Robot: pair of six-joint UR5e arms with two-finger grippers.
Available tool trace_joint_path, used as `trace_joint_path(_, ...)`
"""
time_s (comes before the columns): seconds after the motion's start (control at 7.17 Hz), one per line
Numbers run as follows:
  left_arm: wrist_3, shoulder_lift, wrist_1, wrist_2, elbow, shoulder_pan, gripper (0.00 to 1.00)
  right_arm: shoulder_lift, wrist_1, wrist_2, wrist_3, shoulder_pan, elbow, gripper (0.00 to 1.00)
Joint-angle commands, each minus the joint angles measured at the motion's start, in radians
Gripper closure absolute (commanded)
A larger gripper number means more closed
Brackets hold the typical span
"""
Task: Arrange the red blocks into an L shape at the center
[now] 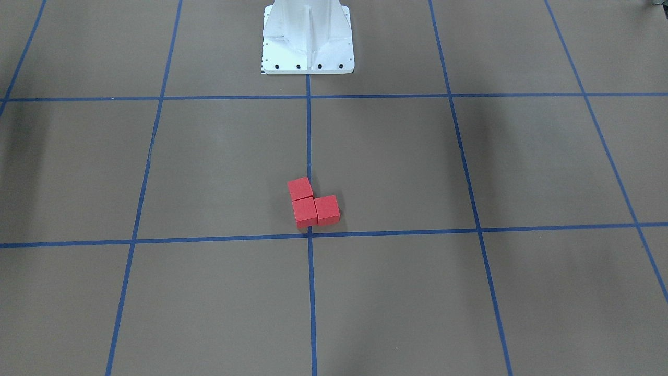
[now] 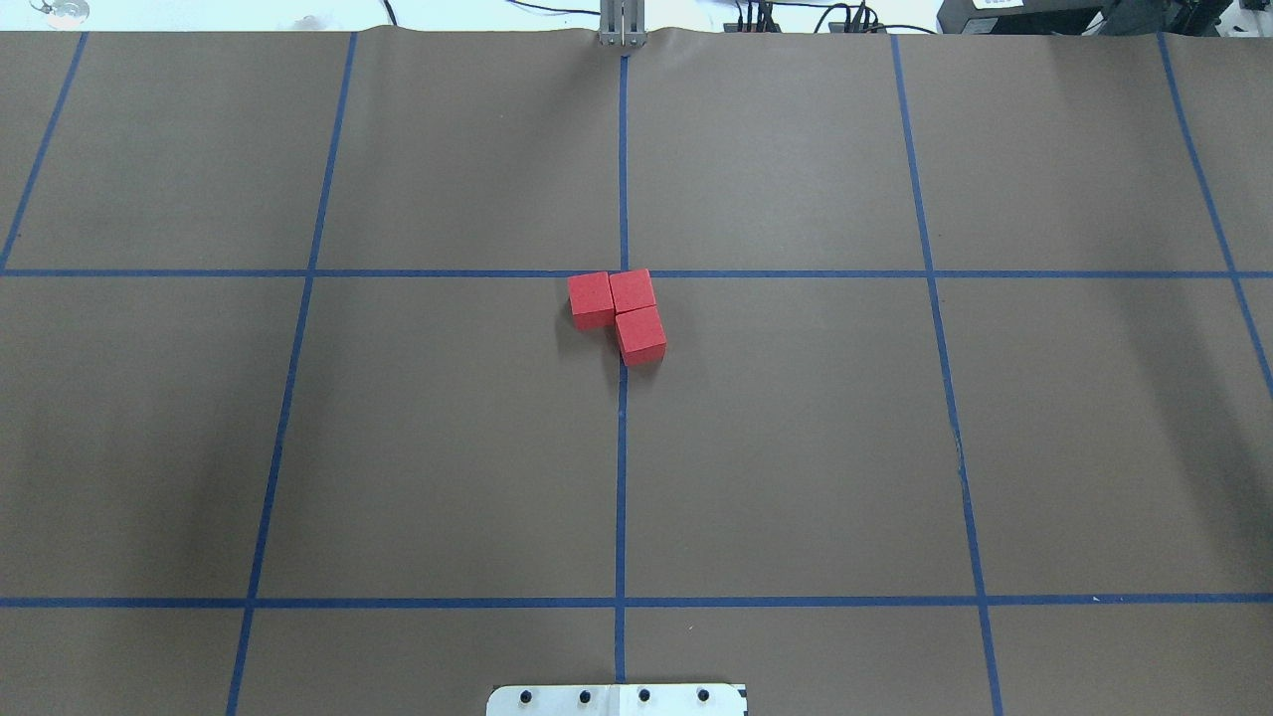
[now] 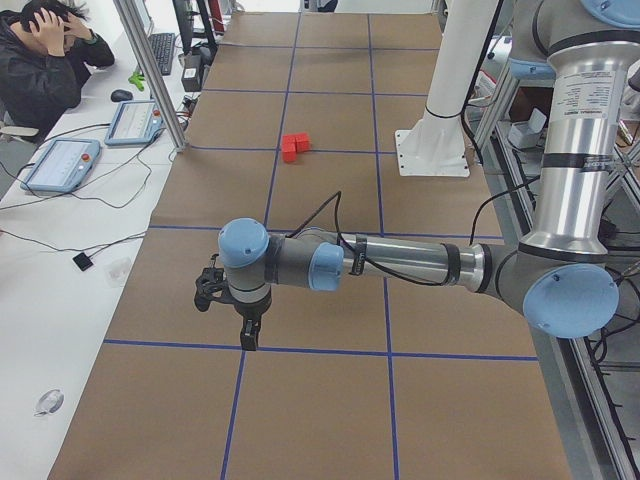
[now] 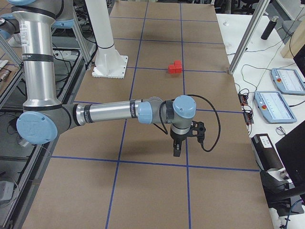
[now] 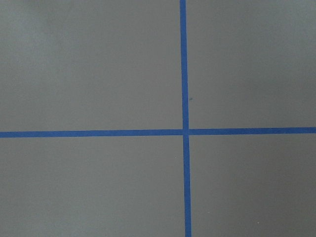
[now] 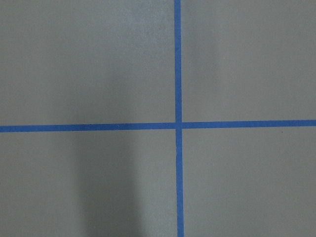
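Red blocks (image 2: 633, 298) sit flush, face to face, on the brown desk (image 2: 796, 447): two in a row along the cross line, the third turned off toward the robot base. They lie just on the robot's side of the center (image 1: 310, 235), which reads as a finished L, a touch off the crossing. Left gripper (image 3: 248, 336) and right gripper (image 4: 176, 150) hang well apart from it over opposite ends, presumably to keep clear; cannot tell whether their fingers are released or clenched
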Motion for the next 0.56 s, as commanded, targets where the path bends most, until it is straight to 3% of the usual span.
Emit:
trace_joint_path(0.0, 0.0, -0.007, 0.002, 0.008, -0.003, 0.002, 0.0, -0.032, -0.022, -0.009, -0.16, 0.039, 0.014, 0.01)
trace_joint_path(0.42, 0.0, -0.004, 0.002, 0.006, -0.005, 0.002, 0.0, -0.063, -0.016, -0.001, -0.181, 0.037, 0.012, 0.01)
